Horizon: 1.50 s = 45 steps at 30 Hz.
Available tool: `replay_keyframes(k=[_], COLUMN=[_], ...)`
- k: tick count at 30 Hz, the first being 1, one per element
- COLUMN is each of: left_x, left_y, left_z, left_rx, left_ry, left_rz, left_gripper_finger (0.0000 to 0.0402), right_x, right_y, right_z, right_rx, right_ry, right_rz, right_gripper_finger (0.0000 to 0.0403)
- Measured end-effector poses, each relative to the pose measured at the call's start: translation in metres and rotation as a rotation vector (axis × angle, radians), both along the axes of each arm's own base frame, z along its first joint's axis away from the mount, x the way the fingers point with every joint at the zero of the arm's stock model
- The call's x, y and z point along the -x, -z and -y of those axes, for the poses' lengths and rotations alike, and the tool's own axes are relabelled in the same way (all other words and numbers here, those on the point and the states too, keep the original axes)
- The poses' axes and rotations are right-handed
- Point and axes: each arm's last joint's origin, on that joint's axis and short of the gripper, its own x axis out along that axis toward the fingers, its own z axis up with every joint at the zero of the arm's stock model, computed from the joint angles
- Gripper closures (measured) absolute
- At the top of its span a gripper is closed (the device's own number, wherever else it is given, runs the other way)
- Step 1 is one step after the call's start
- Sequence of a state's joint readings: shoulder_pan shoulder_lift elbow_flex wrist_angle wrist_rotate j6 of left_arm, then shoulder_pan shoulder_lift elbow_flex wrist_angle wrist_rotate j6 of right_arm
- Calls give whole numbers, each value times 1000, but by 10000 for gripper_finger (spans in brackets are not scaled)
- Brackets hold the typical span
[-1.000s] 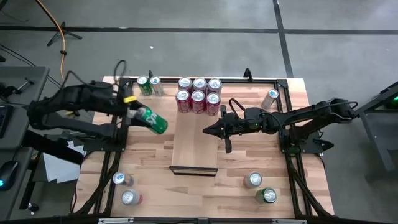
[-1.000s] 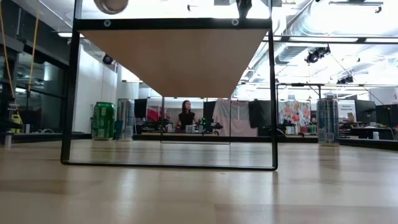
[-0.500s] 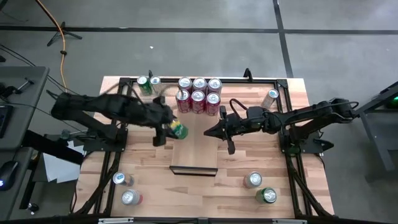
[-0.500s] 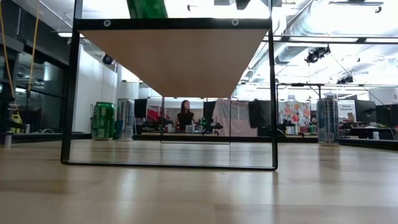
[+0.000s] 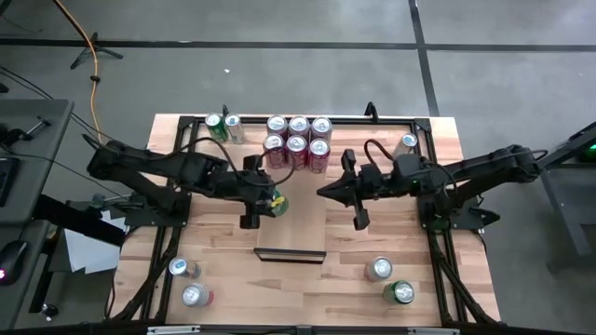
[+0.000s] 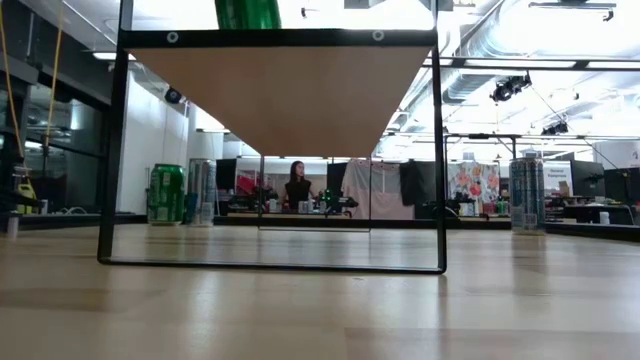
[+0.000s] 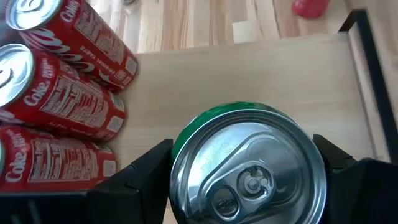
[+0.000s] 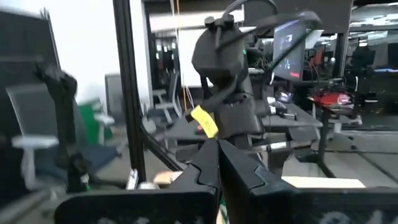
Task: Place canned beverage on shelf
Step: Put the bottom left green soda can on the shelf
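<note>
Left gripper (image 5: 264,197) is clamped on the green can (image 5: 272,198), one dark finger on each side of it, at the left edge of the shelf (image 5: 303,219); from above the gripper covers most of the can, so only a sliver of green shows. Left wrist view fills that in: silver top (image 7: 249,171) with pull tab, can upright over the pale smooth board, red Coke cans (image 7: 59,106) just beside it, some cut off by the frame's left edge. Can't tell whether the can base touches the board: the low view shows only the can's lower body (image 6: 248,13) above the shelf's dark front lip, cropped at the frame top. That view also sees under the shelf: plain wood underside on a thin black frame. Overhead, six red cans (image 5: 297,142) sit packed in two rows at the shelf's far end. The shelf is long, narrow and matte; the butcher-block table (image 5: 214,251) around it is wider and streaked. More cans stand loose at the table's corners: two (image 5: 222,127) far left, two (image 5: 187,282) near left, one silver (image 5: 404,147) far right, two (image 5: 391,282) near right. Right gripper (image 5: 321,194) hangs over the shelf's right edge, fingers pressed together, holding nothing; its wrist view is blurred, showing the other arm (image 8: 227,93) and room clutter.
</note>
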State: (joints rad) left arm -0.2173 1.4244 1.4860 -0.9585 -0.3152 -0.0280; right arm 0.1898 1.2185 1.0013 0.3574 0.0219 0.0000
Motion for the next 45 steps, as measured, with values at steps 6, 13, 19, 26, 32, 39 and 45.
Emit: replay_keyframes(k=[6, 13, 19, 26, 32, 39, 45], left_x=[-12, -22, -25, -25, -25, -26, -26], left_y=[7, 18, 20, 19, 19, 19, 19], left_z=[3, 5, 6, 5, 5, 5, 5], left_rx=[-1, -25, -37, -38, -49, -48, -33], left_ry=[15, 48, 58, 46, 58, 56, 38], left_rz=[4, -41, -46, -31, -32, -31, -28], left_gripper_finger=[183, 162, 158, 157, 156, 156, 144], right_x=[0, 2, 2, 2, 2, 2, 2], right_y=[-19, -27, -26, -26, -26, -26, -26], right_z=[0, 0, 0, 0, 0, 0, 0], right_rx=[133, 164, 166, 166, 164, 164, 164], right_ry=[7, 12, 11, 11, 11, 10, 10], right_rz=[-123, -121, -129, -128, -129, -129, -129], right_gripper_finger=[403, 403, 403, 403, 403, 403, 403])
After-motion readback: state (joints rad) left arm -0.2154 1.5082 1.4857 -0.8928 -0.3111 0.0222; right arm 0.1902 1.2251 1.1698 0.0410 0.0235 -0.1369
